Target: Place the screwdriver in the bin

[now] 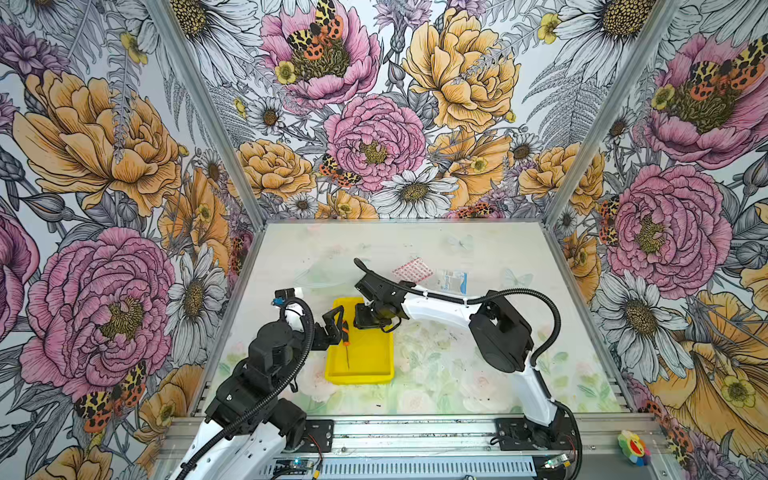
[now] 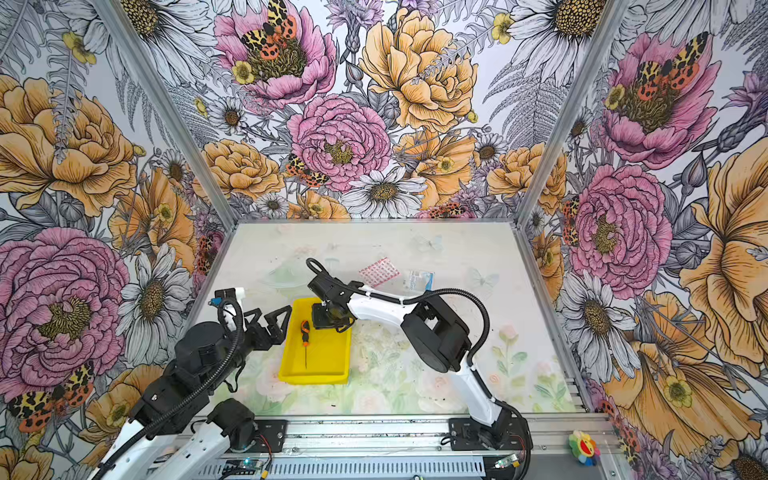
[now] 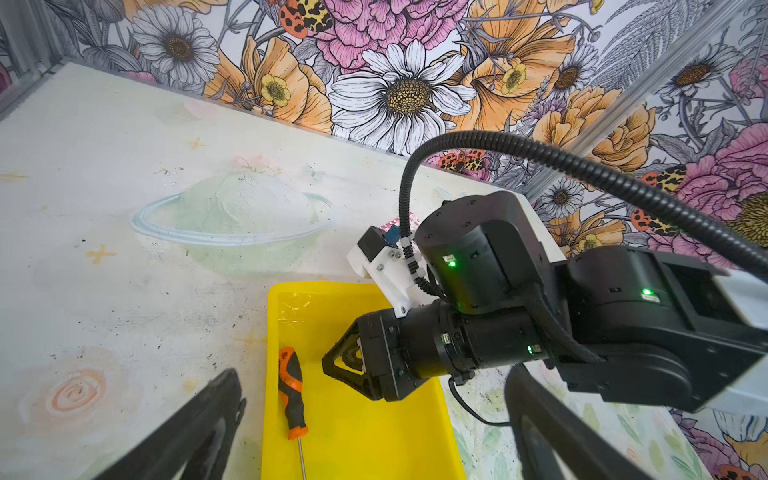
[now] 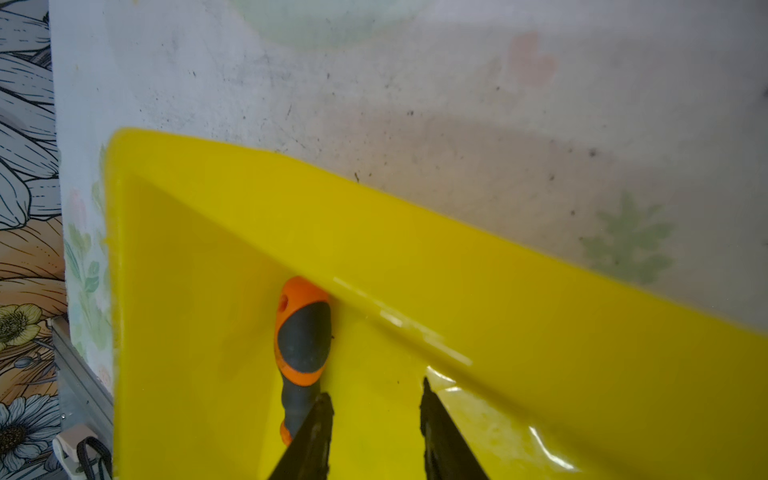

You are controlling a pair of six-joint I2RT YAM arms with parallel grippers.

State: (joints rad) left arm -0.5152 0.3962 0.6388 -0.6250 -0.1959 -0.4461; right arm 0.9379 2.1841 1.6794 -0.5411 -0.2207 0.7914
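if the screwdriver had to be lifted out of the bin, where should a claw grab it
Take the screwdriver by its thick orange-and-black handle, probably straight down from above. It lies flat on the bin floor beside a wall, so a side approach is blocked, and the thin shaft gives little to pinch.

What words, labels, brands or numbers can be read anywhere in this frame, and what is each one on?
No text is legible.
Clear packet at the back of the table: blue lettering, too blurred to read.
Red-patterned packet beside it: only a pattern shows, too small to tell any words.
Screwdriver: no marking shows on the handle.
Bin: plain yellow, no label.
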